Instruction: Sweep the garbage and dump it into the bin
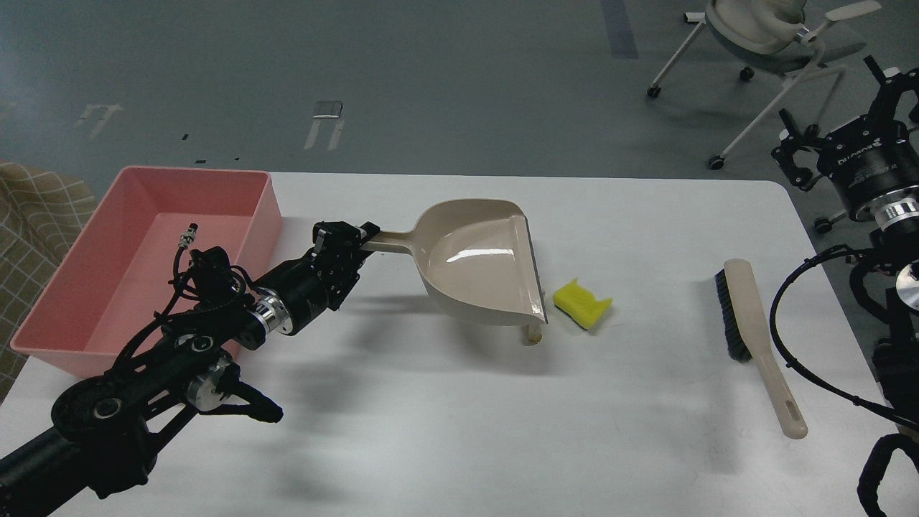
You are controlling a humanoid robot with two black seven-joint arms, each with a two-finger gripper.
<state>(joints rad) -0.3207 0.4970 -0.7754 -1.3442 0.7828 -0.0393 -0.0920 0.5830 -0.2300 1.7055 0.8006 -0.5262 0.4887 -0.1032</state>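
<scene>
My left gripper (pixel 359 240) is shut on the handle of the beige dustpan (pixel 481 262) and holds it lifted and tilted above the table, its mouth facing right. The yellow sponge chunk (pixel 581 303) lies on the table just right of the pan's lip. The white bread slice (pixel 532 333) is mostly hidden under the pan's lip; only its lower end shows. The pink bin (pixel 147 251) stands at the table's left end, behind my left arm. My right gripper (pixel 793 154) hangs off the table's right edge, its fingers dark and hard to tell apart.
The beige brush with black bristles (pixel 754 337) lies on the table at the right. The white table (pixel 502 431) ends at a rounded far right corner. An office chair (pixel 775 36) stands on the floor beyond.
</scene>
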